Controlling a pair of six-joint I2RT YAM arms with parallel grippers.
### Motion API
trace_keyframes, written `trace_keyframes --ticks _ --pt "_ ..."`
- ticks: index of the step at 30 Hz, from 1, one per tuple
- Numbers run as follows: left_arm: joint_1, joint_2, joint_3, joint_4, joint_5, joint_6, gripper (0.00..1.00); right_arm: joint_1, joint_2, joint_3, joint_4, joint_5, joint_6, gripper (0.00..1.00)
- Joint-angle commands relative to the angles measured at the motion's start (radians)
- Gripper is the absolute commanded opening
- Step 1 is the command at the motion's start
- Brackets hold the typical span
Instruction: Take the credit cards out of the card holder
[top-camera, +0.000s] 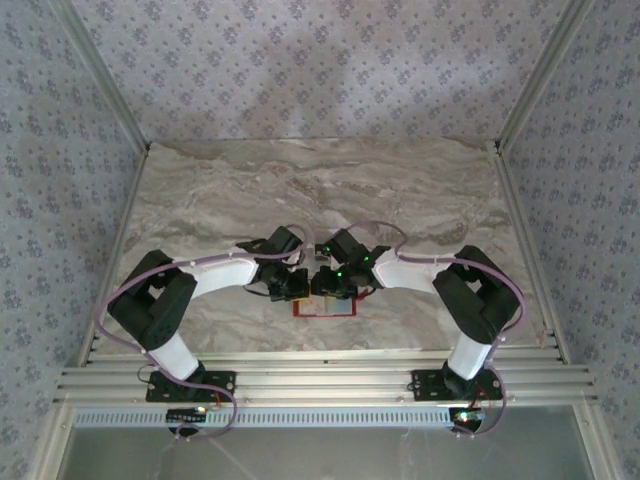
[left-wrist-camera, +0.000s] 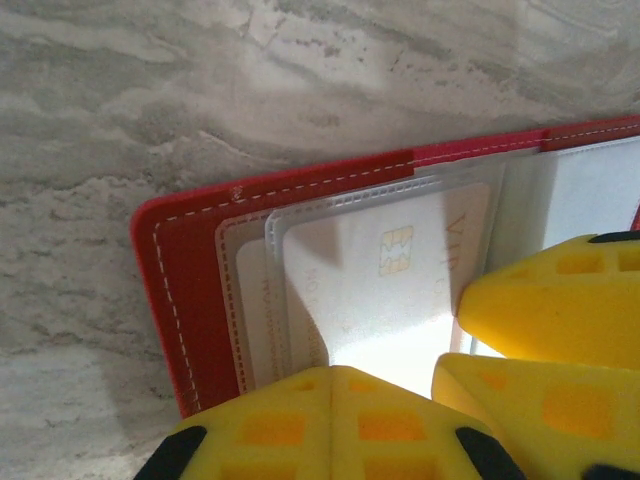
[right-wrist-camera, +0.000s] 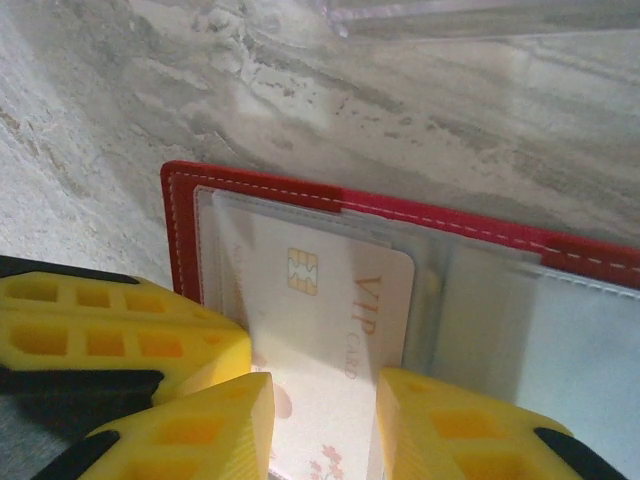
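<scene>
The red card holder (top-camera: 325, 308) lies open on the marble table near the front edge, with both grippers right above it. In the left wrist view its red border (left-wrist-camera: 180, 300) frames clear sleeves holding a white VIP credit card (left-wrist-camera: 380, 290); a second card edge (left-wrist-camera: 260, 320) shows beneath. My left gripper (left-wrist-camera: 335, 372) is shut, its tips over the card's near edge. In the right wrist view my right gripper (right-wrist-camera: 322, 385) is partly open over the same card (right-wrist-camera: 330, 310), a finger over each side of its face. The card's top corner sits inside the sleeve.
A clear plastic tray edge (right-wrist-camera: 480, 15) lies on the marble just beyond the holder (right-wrist-camera: 185, 230). The right gripper's fingers (left-wrist-camera: 545, 300) crowd close beside the left gripper. Bare marble table (top-camera: 320, 190) spreads behind the arms, bounded by patterned walls.
</scene>
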Motion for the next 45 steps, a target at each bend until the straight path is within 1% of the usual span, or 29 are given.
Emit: trace_keyframes --ticks 1,8,13,16,20,22,29,33,35,40,45 --pt "0.004 0.011 -0.025 -0.022 -0.018 0.013 0.08 0.006 0.019 -0.01 0.017 -0.025 0.013 0.33" --pt "0.005 0.013 -0.024 -0.018 -0.016 0.01 0.08 0.014 0.031 -0.019 0.073 -0.063 0.035 0.33" --pt "0.005 0.012 -0.025 -0.019 -0.014 0.012 0.08 0.014 0.042 -0.023 0.065 -0.056 0.035 0.33" --pt "0.004 0.009 -0.024 -0.022 -0.015 0.013 0.08 0.013 0.037 -0.016 0.007 -0.024 0.018 0.33" --pt "0.004 -0.001 -0.019 -0.037 -0.024 0.016 0.08 0.018 0.018 0.028 -0.162 0.089 -0.032 0.33" --pt "0.006 -0.007 -0.02 -0.042 -0.031 0.016 0.1 0.02 0.009 0.044 -0.219 0.127 -0.054 0.33" --pt "0.006 -0.019 -0.019 -0.06 -0.041 0.018 0.11 0.018 -0.035 0.074 -0.265 0.153 -0.075 0.32" --pt "0.006 -0.026 -0.017 -0.061 -0.04 0.016 0.12 0.017 -0.049 0.063 -0.221 0.118 -0.061 0.31" --pt "0.006 -0.039 -0.012 -0.065 -0.042 0.013 0.15 0.018 -0.056 0.05 -0.184 0.09 -0.048 0.31" --pt "0.006 -0.077 0.001 -0.087 -0.062 0.014 0.18 0.017 -0.058 0.037 -0.134 0.06 -0.025 0.28" --pt "0.009 -0.082 -0.001 -0.104 -0.083 0.02 0.16 0.014 -0.042 0.04 -0.105 0.031 -0.014 0.28"
